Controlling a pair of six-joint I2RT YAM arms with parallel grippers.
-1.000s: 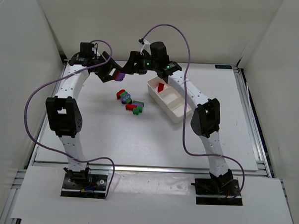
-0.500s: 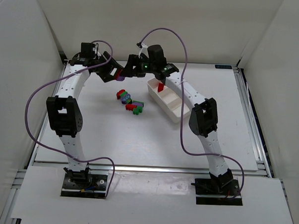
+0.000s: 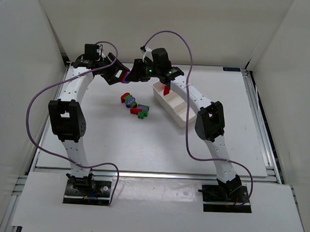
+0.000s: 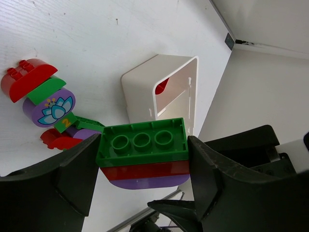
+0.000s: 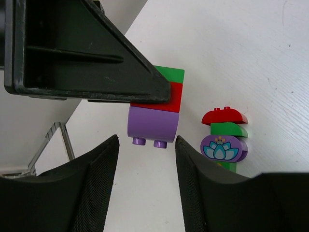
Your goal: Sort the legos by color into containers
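My left gripper (image 4: 144, 162) is shut on a stack of three legos (image 4: 142, 153): green on one side, red in the middle, purple on the other. It holds the stack in the air at the back of the table (image 3: 125, 77). My right gripper (image 5: 147, 166) is open, its jaws either side of the stack's purple end (image 5: 153, 124) without touching it. More joined legos (image 3: 135, 107) lie on the table, also in the left wrist view (image 4: 46, 104) and the right wrist view (image 5: 224, 140). The white tray (image 3: 192, 117) holds a red lego (image 3: 167, 90).
The tray lies diagonally right of the lego pile, its open end showing in the left wrist view (image 4: 140, 87). Purple cables (image 3: 40, 103) loop from both arms. White walls (image 3: 24, 48) enclose the table on three sides.
My right gripper has come down a little and partly closed, and now brackets the purple end of the held stack. The left gripper has barely moved.
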